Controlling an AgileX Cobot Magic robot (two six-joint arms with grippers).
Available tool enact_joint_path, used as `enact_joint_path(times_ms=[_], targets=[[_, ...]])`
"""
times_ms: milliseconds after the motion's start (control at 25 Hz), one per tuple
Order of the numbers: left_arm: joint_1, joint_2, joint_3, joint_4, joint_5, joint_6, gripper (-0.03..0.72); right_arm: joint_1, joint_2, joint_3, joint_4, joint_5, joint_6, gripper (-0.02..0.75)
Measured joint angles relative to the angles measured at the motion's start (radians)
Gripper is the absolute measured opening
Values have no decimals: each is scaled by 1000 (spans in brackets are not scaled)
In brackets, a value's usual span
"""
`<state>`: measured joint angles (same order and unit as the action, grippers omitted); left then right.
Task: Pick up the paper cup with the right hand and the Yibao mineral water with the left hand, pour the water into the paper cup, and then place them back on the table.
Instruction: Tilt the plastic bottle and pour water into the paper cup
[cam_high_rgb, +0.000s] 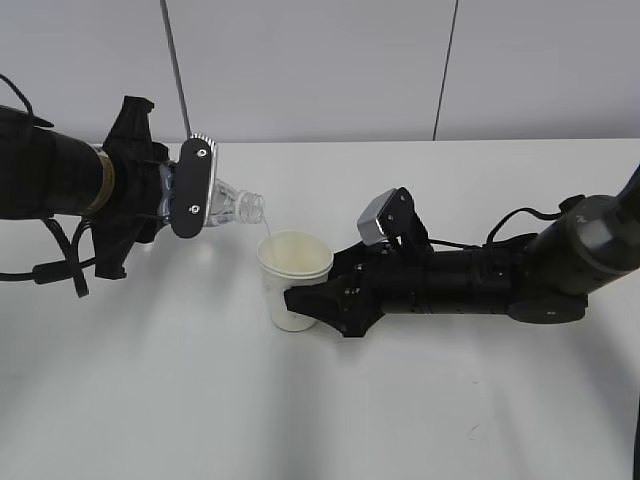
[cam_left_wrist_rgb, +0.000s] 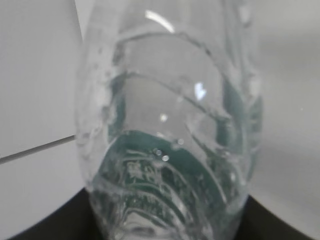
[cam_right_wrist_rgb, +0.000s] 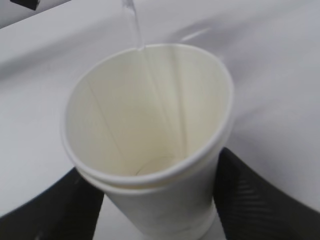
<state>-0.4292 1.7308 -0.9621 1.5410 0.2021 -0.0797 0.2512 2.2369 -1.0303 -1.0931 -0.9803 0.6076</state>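
Water is being poured from a tilted clear plastic bottle into a cream-white paper cup.

The small clear Yibao mineral water bottle (cam_high_rgb: 225, 205) with its dark green label is gripped by the black left hand (cam_high_rgb: 185, 190), whose jaws are closed on the bottle's body; it is held nearly level above the plain white table (cam_high_rgb: 320, 420), with its open neck pointed right and slightly down. A thin stream of water (cam_high_rgb: 267, 232) is seen falling from the neck into the small tapered paper cup (cam_high_rgb: 293, 282). The cup is clasped upright low on its sides by the black right hand (cam_high_rgb: 320, 300), whose fingers (cam_right_wrist_rgb: 255, 200) are pressed against both flanks.
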Motion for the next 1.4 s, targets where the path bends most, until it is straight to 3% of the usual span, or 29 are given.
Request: enact_joint_path(times_ms=[1400], targets=[[-28, 0, 0, 31, 52, 0, 347, 0, 0, -31, -43, 11, -22, 512]])
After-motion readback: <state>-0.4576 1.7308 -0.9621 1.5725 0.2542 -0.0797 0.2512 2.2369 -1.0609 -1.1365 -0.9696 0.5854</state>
